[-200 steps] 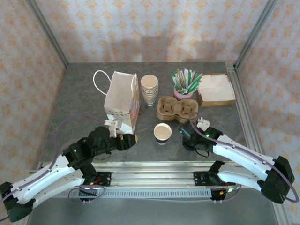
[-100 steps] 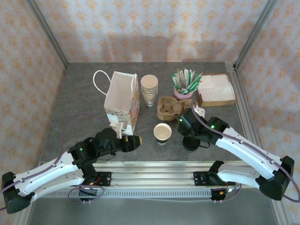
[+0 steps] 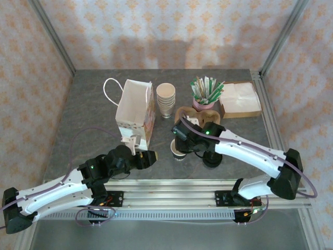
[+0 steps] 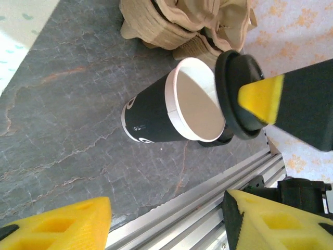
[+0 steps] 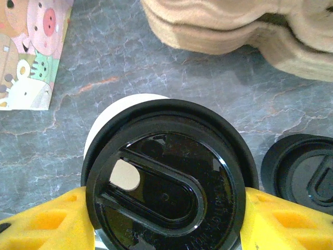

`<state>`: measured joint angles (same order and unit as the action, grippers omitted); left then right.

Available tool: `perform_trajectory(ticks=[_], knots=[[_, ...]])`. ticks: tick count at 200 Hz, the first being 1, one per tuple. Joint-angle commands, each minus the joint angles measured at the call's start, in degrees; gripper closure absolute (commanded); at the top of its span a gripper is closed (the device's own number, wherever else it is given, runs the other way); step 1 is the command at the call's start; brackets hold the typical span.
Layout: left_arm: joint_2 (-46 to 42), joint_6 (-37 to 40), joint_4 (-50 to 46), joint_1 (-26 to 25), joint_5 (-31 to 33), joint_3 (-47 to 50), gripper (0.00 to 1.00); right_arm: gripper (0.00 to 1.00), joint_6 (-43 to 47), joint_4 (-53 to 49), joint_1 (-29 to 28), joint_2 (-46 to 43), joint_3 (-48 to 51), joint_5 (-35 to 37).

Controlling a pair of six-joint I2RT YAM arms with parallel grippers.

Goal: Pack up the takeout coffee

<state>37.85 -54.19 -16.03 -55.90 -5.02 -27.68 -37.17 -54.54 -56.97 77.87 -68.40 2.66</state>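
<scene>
Capping step: lid pinched in jaws of right gripper, off-centre just above open cup mid-frame; left gripper spread, empty, lower left; next, centre lid, press down

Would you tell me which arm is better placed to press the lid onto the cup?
Right: the right gripper holds the lid over the open cup, while the left gripper is open and empty beside it.

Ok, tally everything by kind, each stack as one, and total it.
Paper bag: 1
Cup stack: 1
Single cup: 1
Held lid: 1
Lid pile: 1
Cup carrier: 1
Stick holder: 1
Napkin box: 1
Total: 8
</scene>
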Motion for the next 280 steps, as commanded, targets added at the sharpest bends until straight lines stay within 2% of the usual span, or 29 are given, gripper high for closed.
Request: perform_trajectory(ticks=[1,33,280], knots=[[-1.16,-1.0,-0.4,-0.7,3.16,0.41,0.41,0.38,1.38,1.05,-0.21,1.04,-1.21,-0.66],[-1.35,-1.77,-0.32,-0.89,3.42,0.96,0.41,0.38,1.27,3.59,-0.25,1.95,-0.63,-3.13],[-0.93,-1.79,0.01,-1.59,4.9,1.88,0.41,0.37,-0.2,0.36,-0.51,5.86,0.97,0.16]])
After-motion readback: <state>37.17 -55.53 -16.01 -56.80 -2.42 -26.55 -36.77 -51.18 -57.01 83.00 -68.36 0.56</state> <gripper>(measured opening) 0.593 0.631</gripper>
